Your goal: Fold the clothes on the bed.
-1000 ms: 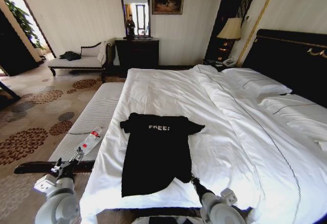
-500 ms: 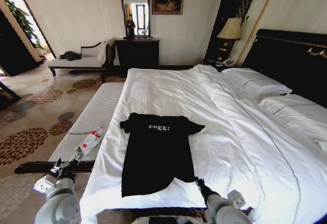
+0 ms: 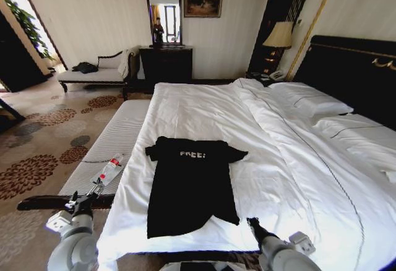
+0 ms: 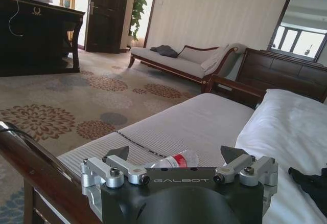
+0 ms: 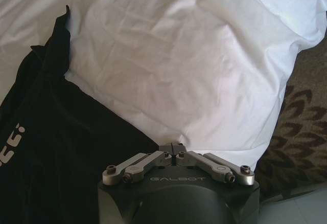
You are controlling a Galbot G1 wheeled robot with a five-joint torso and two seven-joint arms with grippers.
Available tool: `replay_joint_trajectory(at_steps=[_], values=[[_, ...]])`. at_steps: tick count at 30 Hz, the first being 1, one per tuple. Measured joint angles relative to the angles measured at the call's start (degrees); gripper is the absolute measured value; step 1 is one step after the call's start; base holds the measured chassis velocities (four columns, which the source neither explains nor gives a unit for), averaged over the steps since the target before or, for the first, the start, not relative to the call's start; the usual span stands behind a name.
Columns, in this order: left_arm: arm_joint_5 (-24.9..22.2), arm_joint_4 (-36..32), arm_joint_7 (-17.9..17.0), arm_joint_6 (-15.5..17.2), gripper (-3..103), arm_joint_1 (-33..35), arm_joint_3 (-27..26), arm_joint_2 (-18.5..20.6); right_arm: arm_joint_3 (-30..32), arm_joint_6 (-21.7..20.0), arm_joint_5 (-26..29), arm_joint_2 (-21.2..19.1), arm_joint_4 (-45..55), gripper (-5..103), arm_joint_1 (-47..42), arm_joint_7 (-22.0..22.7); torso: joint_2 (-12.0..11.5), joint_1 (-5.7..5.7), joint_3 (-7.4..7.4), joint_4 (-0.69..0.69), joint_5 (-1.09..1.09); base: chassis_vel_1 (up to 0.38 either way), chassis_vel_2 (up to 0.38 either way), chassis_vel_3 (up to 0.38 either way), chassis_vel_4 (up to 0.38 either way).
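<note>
The right gripper (image 3: 252, 222) is seen at the bed's (image 3: 297, 178) near edge, fingers pressed together, beside the hem of the black T-shirt (image 3: 189, 184), which is laid flat on the white sheet. The left gripper (image 3: 88, 195), fingers spread apart, is held over the striped bench (image 3: 117, 138).

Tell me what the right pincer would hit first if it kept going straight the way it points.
Probably the white sheet of the bed, just beside the black T-shirt's hem. The right pincer, fingers shut, aims at bare bedding; depth is unclear.
</note>
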Motion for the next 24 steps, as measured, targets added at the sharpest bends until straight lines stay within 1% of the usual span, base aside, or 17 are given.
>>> replay_joint_trajectory(at_steps=[2, 3, 5, 9, 11, 14, 15, 17, 18, 19, 20, 21, 22, 23, 24], values=[[-0.07, 0.15, -0.04, -0.03, 100, -0.06, -0.05, 0.07, -0.25, -0.48, 0.22, -0.01, -0.01, -1, 0.38, 0.34, 0.0, 0.0, 0.0, 0.0, 0.0, 0.0, 0.0, 0.0, 0.0], [-0.09, 0.15, -0.07, -0.03, 100, -0.12, 0.03, 0.06, -0.64, -0.81, 0.43, 0.0, -0.03, 4, 0.52, 0.32, 0.0, 0.0, 0.0, 0.0, 0.0, 0.0, 0.0, 0.0, 0.0], [-0.09, 0.15, -0.08, -0.03, 100, -0.15, 0.1, 0.06, -0.97, -1.09, 0.61, 0.05, -0.11, 4, 0.61, 0.18, 0.0, 0.0, 0.0, 0.0, 0.0, 0.0, 0.0, 0.0, 0.0], [-0.11, 0.33, -0.1, -0.03, 100, -0.26, 0.19, 0.13, -2.75, -2.99, 0.98, 0.29, -2.07, 25, 1.38, -1.29, 0.0, 0.0, 0.0, 0.0, -0.01, 0.0, 0.0, 0.0, 0.0], [-0.12, 0.39, -0.1, -0.04, 100, -0.26, 0.18, 0.2, -2.91, -3.36, 1.0, 0.28, -2.72, 25, 1.65, -1.6, 0.0, 0.0, 0.0, 0.0, 0.0, 0.0, 0.0, 0.0, 0.0], [-0.27, 0.55, -0.16, -0.04, 100, -0.26, -0.02, 0.52, -3.11, -4.26, 0.93, -0.09, -6.48, 42, 2.57, -4.11, 0.0, 0.0, 0.0, 0.0, 0.0, 0.0, 0.0, 0.0, 0.0], [-0.27, 0.55, -0.16, -0.04, 100, -0.26, -0.02, 0.52, -3.11, -4.26, 0.93, -0.09, -6.48, 42, 2.57, -4.11, 0.0, 0.0, 0.0, 0.0, 0.0, 0.0, 0.0, 0.0, 0.0], [-0.49, 0.68, -0.16, -0.04, 100, -0.32, -0.23, 0.82, -3.17, -4.52, 0.89, -0.47, -8.11, 53, 2.79, -6.47, 0.0, 0.0, 0.0, 0.0, 0.0, 0.0, 0.0, 0.0, 0.0], [-0.58, 0.77, -0.16, -0.04, 100, -0.38, -0.31, 0.96, -3.26, -4.54, 0.88, -0.56, -8.62, 53, 3.02, -7.34, 0.0, 0.0, 0.0, 0.0, 0.0, 0.0, 0.0, 0.0, 0.0], [-0.63, 0.85, -0.16, -0.04, 100, -0.44, -0.35, 1.05, -3.37, -4.54, 0.87, -0.58, -8.99, 59, 3.3, -8.02, 0.0, 0.0, 0.0, 0.0, 0.0, 0.0, 0.0, 0.0, 0.0], [-0.63, 0.85, -0.16, -0.04, 100, -0.44, -0.35, 1.05, -3.37, -4.54, 0.87, -0.58, -8.99, 59, 3.3, -8.02, 0.0, 0.0, 0.0, 0.0, 0.0, 0.0, 0.0, 0.0, 0.0], [-0.65, 0.9, -0.16, -0.03, 100, -0.49, -0.35, 1.12, -3.49, -4.54, 0.85, -0.59, -9.31, 64, 3.58, -8.54, 0.0, 0.0, 0.0, 0.0, 0.0, 0.0, 0.0, 0.0, 0.0], [-0.66, 0.92, -0.16, -0.03, 100, -0.54, -0.35, 1.16, -3.6, -4.54, 0.82, -0.57, -9.6, 64, 3.84, -8.92, 0.0, 0.0, 0.0, 0.0, 0.0, 0.0, 0.0, 0.0, 0.0], [-0.66, 0.93, -0.16, 0.0, 100, -0.66, -0.28, 1.22, -3.75, -4.51, 0.64, -0.46, -10.13, 76, 4.46, -9.53, 0.0, 0.0, 0.0, 0.0, 0.0, 0.0, 0.0, 0.0, 0.0], [-0.66, 0.93, -0.17, 0.02, 100, -0.74, -0.21, 1.26, -3.9, -4.42, 0.45, -0.31, -10.47, 76, 4.81, -9.77, 0.0, 0.0, 0.0, 0.01, -0.01, 0.0, 0.0, 0.0, 0.0]])
